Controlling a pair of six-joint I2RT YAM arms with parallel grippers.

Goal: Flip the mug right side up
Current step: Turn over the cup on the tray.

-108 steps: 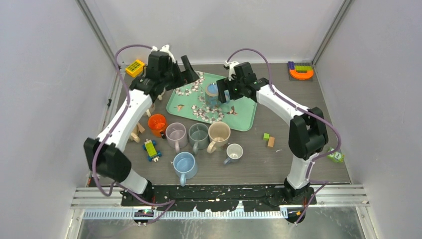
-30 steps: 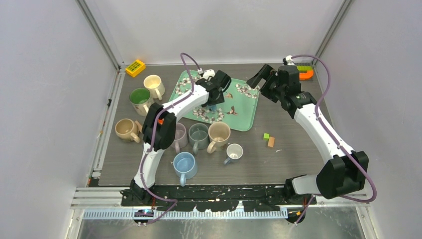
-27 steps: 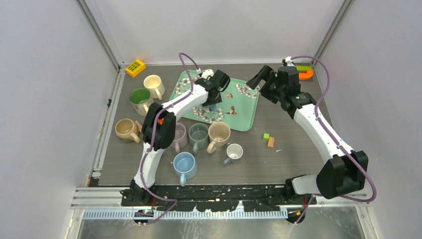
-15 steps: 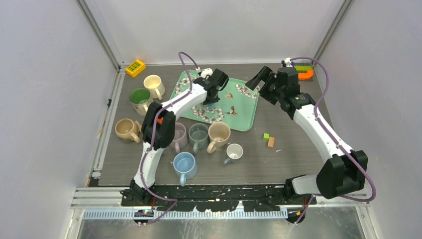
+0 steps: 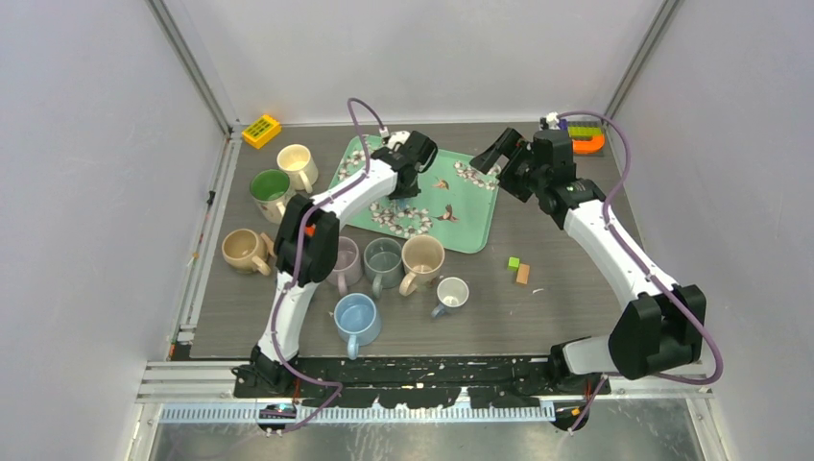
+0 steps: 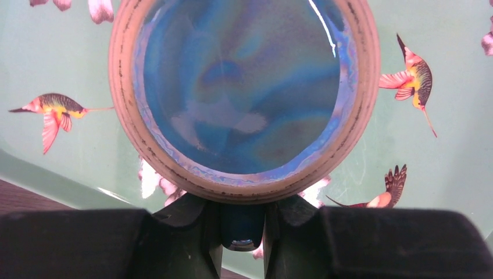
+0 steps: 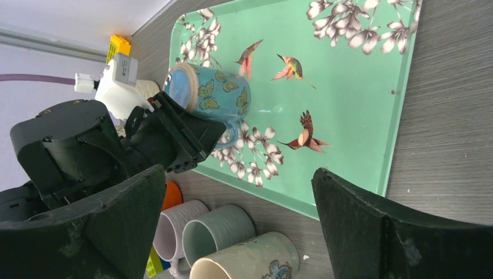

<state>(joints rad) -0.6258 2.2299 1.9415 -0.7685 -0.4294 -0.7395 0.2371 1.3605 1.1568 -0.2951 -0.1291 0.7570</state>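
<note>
The mug [image 6: 244, 87] is blue with butterflies and stands upside down on the green flowered tray [image 5: 470, 216]. In the left wrist view its glazed base faces the camera. My left gripper [image 6: 243, 210] comes from above and is shut on the mug's handle [image 6: 243, 226], one finger on each side. In the right wrist view the mug [image 7: 212, 96] sits against the left gripper's black fingers [image 7: 180, 136]. My right gripper [image 5: 490, 158] hangs open over the tray's far right corner, holding nothing. In the top view the left gripper [image 5: 405, 181] hides most of the mug.
A row of upright mugs stands in front of the tray: lilac [image 5: 341, 259], grey-green [image 5: 384, 257], beige [image 5: 422, 257], small white [image 5: 451, 291], blue [image 5: 355, 315]. Cream [image 5: 296, 163], green [image 5: 271, 187] and tan [image 5: 242, 250] mugs stand at the left. Small blocks [image 5: 519, 269] lie right of the tray.
The left gripper's fingers have shut onto the mug's handle, and its wrist has come down a long way. The right arm has moved up and to the right and stays open.
</note>
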